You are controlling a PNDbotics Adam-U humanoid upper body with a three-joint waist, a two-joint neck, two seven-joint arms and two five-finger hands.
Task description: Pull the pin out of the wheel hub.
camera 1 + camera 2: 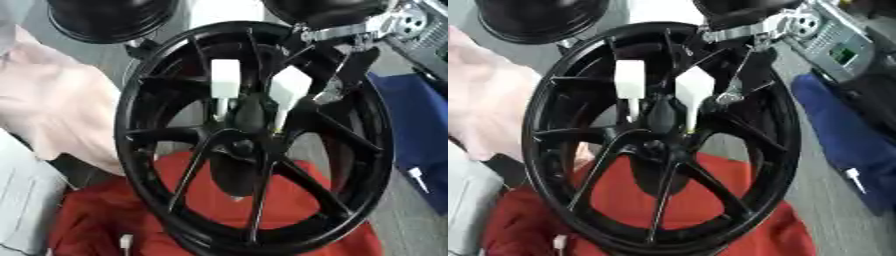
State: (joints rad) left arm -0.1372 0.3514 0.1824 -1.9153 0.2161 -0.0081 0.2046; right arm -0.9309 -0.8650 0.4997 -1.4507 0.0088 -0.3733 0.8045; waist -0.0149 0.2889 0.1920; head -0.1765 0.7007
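My right hand point(328, 75) reaches over the wheel point(140, 150). I cannot tell if it holds the white pins point(225, 77) just beside it. A crooked pull could jam one.

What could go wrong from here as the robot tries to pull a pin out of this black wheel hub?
1. The right hand reaches in over the spokes of the wheel; it may catch on a spoke while withdrawing.
2. Two white pins sit side by side near the hub, so the wrong one might get bumped.
3. The wheel rests on soft red cloth and may shift.
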